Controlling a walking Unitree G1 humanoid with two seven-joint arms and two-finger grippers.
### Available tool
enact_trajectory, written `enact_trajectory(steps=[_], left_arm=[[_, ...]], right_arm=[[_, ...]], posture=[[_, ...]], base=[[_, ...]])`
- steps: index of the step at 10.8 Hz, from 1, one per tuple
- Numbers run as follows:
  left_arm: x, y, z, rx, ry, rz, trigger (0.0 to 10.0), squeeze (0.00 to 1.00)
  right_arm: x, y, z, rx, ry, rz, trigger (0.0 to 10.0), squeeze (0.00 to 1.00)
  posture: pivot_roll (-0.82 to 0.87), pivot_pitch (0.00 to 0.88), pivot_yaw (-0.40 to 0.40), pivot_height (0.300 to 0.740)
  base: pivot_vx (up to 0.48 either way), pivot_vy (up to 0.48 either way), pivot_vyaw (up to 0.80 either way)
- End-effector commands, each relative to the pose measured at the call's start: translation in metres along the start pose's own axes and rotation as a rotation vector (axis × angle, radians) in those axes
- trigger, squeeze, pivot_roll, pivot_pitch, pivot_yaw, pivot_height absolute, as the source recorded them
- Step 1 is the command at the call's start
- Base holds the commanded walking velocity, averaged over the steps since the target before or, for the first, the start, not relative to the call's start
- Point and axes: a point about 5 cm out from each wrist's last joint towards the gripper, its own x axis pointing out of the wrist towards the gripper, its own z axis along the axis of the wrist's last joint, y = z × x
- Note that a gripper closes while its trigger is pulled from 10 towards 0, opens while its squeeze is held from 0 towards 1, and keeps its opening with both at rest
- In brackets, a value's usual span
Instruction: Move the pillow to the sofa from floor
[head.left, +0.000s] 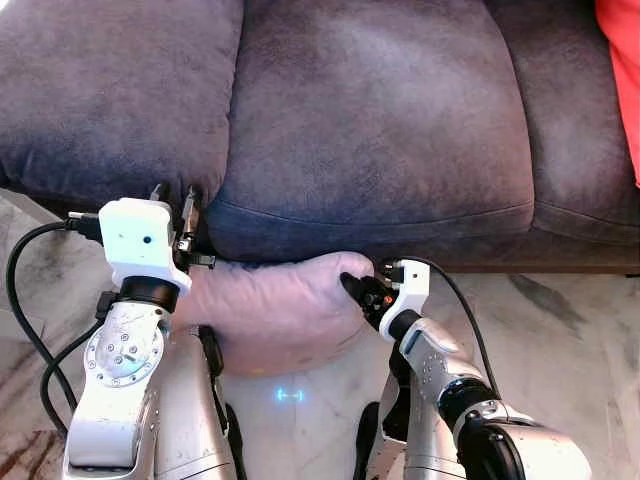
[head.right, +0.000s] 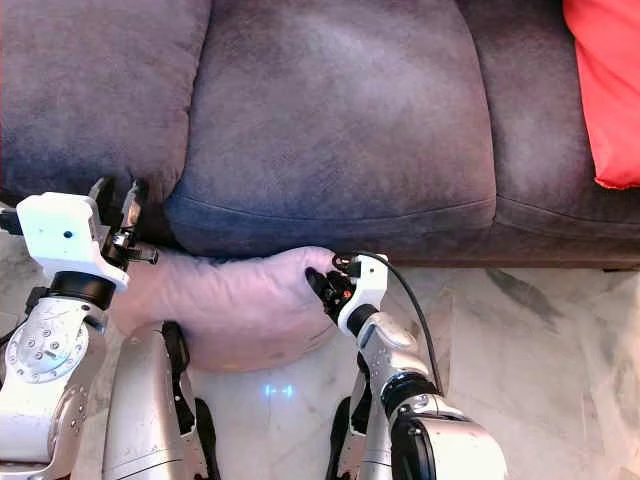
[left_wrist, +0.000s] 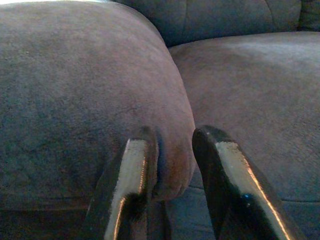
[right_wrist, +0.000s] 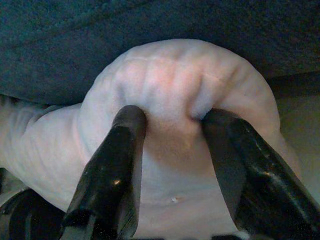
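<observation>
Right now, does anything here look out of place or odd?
Yes: a pale pink pillow lies on the marble floor, pushed against the grey sofa. The right gripper pinches its corner, bunching the fabric; the left gripper straddles a seat cushion's edge instead.

Dark grey plush sofa (head.left: 380, 120) spans the view, an orange-red cushion (head.right: 605, 90) at its far end, white marble floor (head.left: 560, 340) shining below it.
</observation>
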Motion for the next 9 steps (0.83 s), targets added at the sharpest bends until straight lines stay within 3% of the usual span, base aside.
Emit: enact_trajectory(steps=[1,9], left_arm=[[-0.0034,-0.0008,0.0013,0.01,0.005,-0.011,10.0,0.0],[-0.001,-0.0008,-0.0072,0.022,0.044,0.003,10.0,0.0]], right_arm=[[-0.0022,-0.0002,-0.0088,0.012,0.024,0.001,0.0,0.0],[-0.0036,0.0001,-0.0148,-0.032,0.075,0.019,0.0,0.0]], posture=[[0.22,0.411,-0.106,0.476],[0.21,0.389,-0.112,0.476]], base=[[0.0,0.0,0.0],[0.0,0.0,0.0]])
